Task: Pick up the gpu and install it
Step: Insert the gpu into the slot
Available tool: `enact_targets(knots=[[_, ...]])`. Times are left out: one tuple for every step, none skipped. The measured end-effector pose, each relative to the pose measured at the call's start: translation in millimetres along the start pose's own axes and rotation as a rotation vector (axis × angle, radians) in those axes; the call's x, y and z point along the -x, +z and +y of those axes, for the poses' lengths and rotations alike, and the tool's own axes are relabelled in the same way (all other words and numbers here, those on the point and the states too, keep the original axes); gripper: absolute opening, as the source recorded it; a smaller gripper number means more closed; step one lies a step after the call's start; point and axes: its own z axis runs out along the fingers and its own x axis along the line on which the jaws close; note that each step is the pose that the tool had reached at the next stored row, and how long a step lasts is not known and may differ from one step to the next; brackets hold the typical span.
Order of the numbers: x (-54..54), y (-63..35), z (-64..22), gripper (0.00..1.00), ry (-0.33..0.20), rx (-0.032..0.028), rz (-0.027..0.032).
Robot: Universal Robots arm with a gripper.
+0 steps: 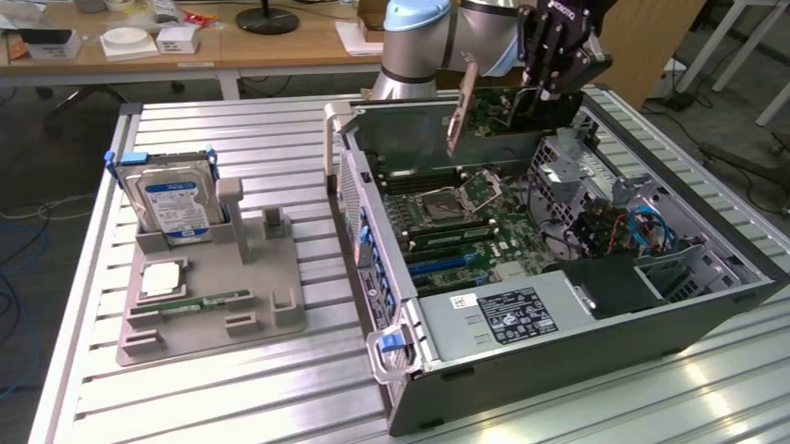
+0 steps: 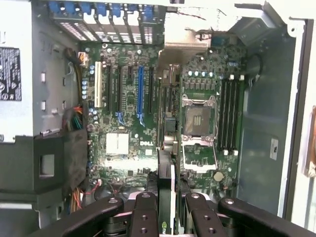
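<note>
**Handling.** I judge the gpu (image 1: pixel 500 113) to be light and stiff but fragile. Its board face and contact edge should take no load, and a twist could crack it. The sound hold is across the bare upper edge, clear of components, and that is where I find it taken.

**Claw.** The black two-fingered gripper (image 1: pixel 552 88) is clenched on the gpu's top edge. In the wrist view the gpu (image 2: pixel 165 173) runs edge-on between the fingers (image 2: pixel 145 215).

**Appearance.** It is a thin flat card with a green circuit face. A narrow pale metal bracket sits at the end toward the exterior view's left. Seen edge-on it looks dark and slim.

**Location.** The gpu hangs upright in the air over the far end of the open dark grey computer tower (image 1: pixel 580 356), which lies on its side. It is clear of the green motherboard (image 1: pixel 475 231) and seated in no slot. The long blue expansion slot (image 2: pixel 140 94) is unoccupied.
</note>
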Motion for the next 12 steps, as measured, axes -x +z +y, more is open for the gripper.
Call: enact_targets(knots=[[0.0, 0.6, 0.0, 0.26, 0.016, -0.0005, 0.0004], [0.0, 1.1, 0.0, 0.26, 0.032, -0.0008, 0.0009], [0.0, 1.4, 0.0, 0.26, 0.044, -0.0015, 0.0013], [0.0, 1.7, 0.1, 0.26, 0.050, -0.0021, 0.0014], [-0.1, 1.8, 0.1, 0.26, 0.053, -0.0023, 0.0016], [-0.1, 2.0, 0.0, 0.26, 0.055, -0.0024, 0.0017], [0.0, 2.1, 0.1, 0.26, 0.056, -0.0025, 0.0017], [0.0, 2.2, 0.1, 0.26, 0.057, -0.0027, 0.0015], [0.0, 2.3, 0.1, 0.26, 0.057, -0.0028, 0.0017], [-0.1, 2.3, 0.1, 0.26, 0.057, -0.0028, 0.0018], [-0.1, 2.3, 0.1, 0.26, 0.057, -0.0028, 0.0018], [0.0, 2.3, 0.1, 0.26, 0.057, -0.0028, 0.0017]])
